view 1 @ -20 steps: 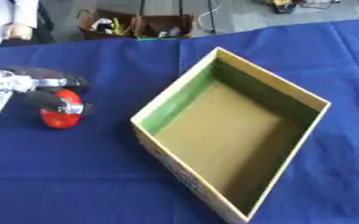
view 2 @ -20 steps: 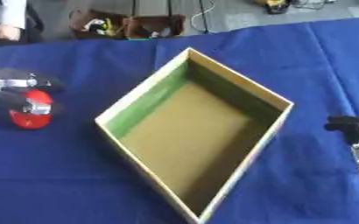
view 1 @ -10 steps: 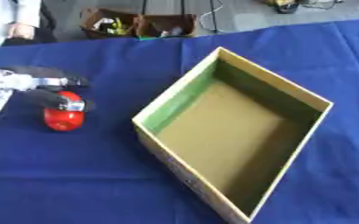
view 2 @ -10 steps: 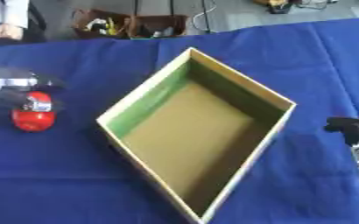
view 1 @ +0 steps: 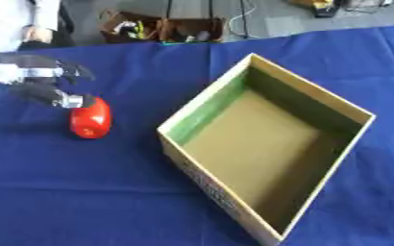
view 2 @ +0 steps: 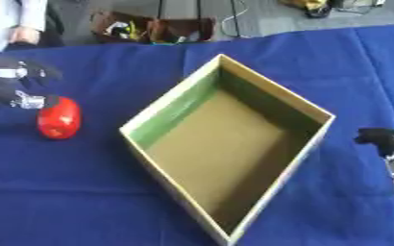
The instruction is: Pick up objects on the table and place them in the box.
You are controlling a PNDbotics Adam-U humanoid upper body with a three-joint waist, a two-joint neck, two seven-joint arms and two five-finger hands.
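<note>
Left hand [view 1: 45, 81] in from the left edge, fingers open at the upper left side of the red object [view 1: 91, 117] — no pinch on it, thumb side hidden. Compared with a second ago, the hand is higher, the red object still resting on the cloth. Shadow still close beneath it.

Out from there — open cardboard box [view 1: 267, 144] to the right, well apart from the red object, green lining along its near-left wall, nothing inside. Same spot as before.

Far right, right hand [view 2: 389, 144] only partly in view at the edge, dark and idle; fingers open or closed — cannot tell.

Meaning for the task: grasp not yet made, carry not yet begun. Next up, likely a lowering to grasp the red object, a sweep rightward over the box's left rim, then a release inside. Risk: slipping from the fingers mid-carry.
</note>
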